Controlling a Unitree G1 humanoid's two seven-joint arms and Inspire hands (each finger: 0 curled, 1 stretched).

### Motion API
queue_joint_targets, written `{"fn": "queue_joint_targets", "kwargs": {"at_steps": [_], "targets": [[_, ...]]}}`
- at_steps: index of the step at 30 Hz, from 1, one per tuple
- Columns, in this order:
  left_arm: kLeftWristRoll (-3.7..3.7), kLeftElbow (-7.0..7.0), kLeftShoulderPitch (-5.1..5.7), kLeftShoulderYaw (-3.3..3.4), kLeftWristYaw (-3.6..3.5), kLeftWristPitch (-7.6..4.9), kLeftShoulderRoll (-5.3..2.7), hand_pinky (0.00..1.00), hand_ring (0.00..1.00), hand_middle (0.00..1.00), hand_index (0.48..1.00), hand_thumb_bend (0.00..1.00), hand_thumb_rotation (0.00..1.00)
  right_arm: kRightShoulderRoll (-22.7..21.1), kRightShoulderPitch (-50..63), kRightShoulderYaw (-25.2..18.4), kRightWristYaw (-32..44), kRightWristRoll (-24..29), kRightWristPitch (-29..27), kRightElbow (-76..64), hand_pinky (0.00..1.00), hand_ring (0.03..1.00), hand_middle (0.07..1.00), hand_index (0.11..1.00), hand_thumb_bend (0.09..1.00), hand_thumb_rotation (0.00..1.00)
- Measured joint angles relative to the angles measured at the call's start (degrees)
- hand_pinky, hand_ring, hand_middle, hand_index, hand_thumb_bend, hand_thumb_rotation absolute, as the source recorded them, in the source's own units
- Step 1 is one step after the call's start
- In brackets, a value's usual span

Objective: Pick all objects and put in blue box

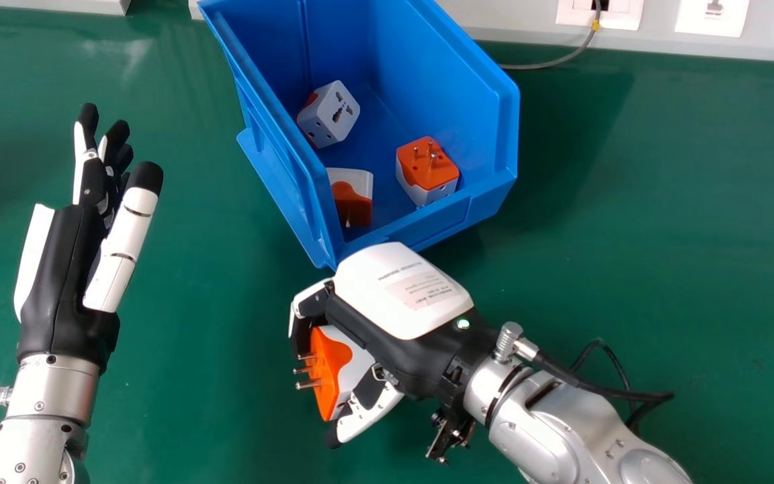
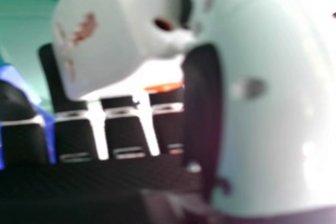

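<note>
Plug adapter [image 1: 331,366], white and orange, is gripped between the curled fingers and thumb of the right robot hand [image 1: 397,292], near the blue box [image 1: 506,107]. Inside the box, three other adapters [image 1: 431,168] are contained. The left robot hand [image 1: 68,282] is held open above the table [image 1: 662,269].

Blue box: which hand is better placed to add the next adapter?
Right, probably: the right hand holds an adapter by the near corner of the blue box; the left hand is open and empty.

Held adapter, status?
Right robot hand closed on adapter, outside blue box. Left robot hand open, empty. Three adapters inside. Box's near wall to clear.
</note>
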Motion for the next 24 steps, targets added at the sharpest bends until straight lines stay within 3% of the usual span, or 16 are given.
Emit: {"fn": "queue_joint_targets", "kwargs": {"at_steps": [5,12,24], "targets": [[-0.06,0.28,-0.16,0.01,-0.47,-0.07,0.09,1.0,1.0,1.0,1.0,0.57,0.85,-0.95,2.0,-0.9,1.67,0.12,0.09,-4.38,0.21,0.262,0.449,0.504,0.513,0.0],[-0.09,0.23,-0.18,0.05,-0.54,-0.12,0.09,1.0,1.0,1.0,1.0,0.58,0.85,-3.03,6.45,-3.46,4.25,0.44,0.19,-11.72,0.28,0.345,0.479,0.502,0.504,0.0],[-0.07,-0.13,0.22,-0.01,-0.42,-0.07,0.08,1.0,1.0,1.0,1.0,0.57,0.84,-6.55,14.7,-12.41,7.44,2.73,1.31,-23.42,0.32,0.416,0.517,0.491,0.496,0.0]]}}
